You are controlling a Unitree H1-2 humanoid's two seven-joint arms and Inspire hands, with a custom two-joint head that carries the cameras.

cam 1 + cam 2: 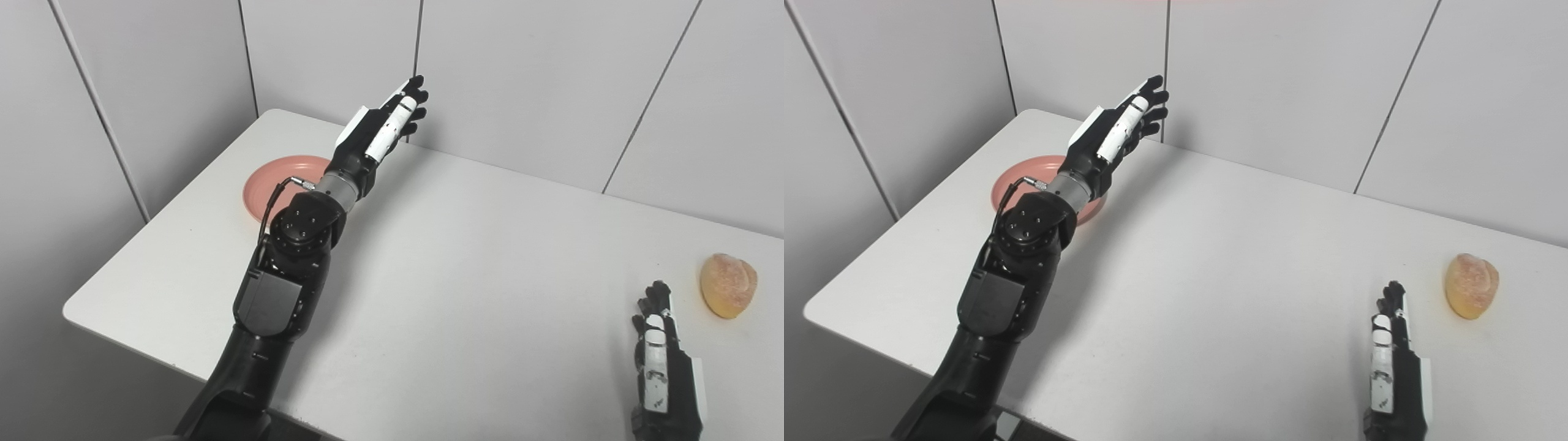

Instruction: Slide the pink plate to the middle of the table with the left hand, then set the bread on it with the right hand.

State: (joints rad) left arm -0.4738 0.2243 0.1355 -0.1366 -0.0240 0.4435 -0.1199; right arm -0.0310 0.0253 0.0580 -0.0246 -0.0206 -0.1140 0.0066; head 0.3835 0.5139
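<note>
The pink plate (272,184) lies near the table's far left corner, partly hidden behind my left forearm. My left hand (386,122) is raised above the table, just right of and beyond the plate, fingers stretched out and apart, holding nothing. The bread (727,285), a round golden-brown roll, rests near the right edge of the table. My right hand (658,349) lies low at the front right, a short way left of and nearer than the bread, fingers extended and empty.
The white table (465,275) stretches between plate and bread. Grey wall panels (520,79) stand close behind the table's back edge and along its left side. The left forearm crosses over the plate's near side.
</note>
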